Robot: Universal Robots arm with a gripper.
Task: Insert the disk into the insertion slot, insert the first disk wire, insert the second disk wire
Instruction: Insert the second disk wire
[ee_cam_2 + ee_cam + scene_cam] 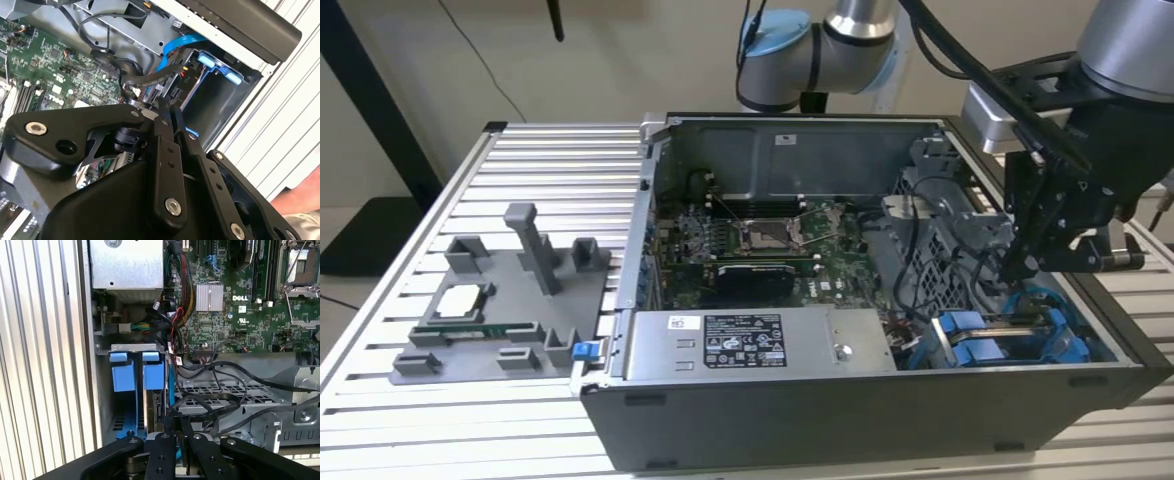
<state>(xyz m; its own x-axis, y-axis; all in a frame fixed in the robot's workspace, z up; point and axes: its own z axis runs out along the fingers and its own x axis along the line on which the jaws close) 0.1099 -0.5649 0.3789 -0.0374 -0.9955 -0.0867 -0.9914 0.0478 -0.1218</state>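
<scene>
The disk (156, 409) stands edge-on in the insertion slot (129, 347), at the corner of the open computer case. Its blue carrier handle (153, 376) faces out, beside a second blue handle (123, 377). In the exterior view the blue carriers (983, 350) sit at the case's front right. My gripper (1025, 268) hangs right above them. Its fingers (167, 117) are pressed together on the end of a black wire (150, 80), just beside the disk's rear edge. In the first wrist view the gripper (173, 421) meets the same black wire (210, 402).
Loose black and blue cables (175, 47) crowd the space around the cage. The motherboard (761, 240) and grey power-supply box (747, 342) fill the case. A grey fixture (507, 300) stands on the slatted table at the exterior view's left. A person's hand (300, 200) is near.
</scene>
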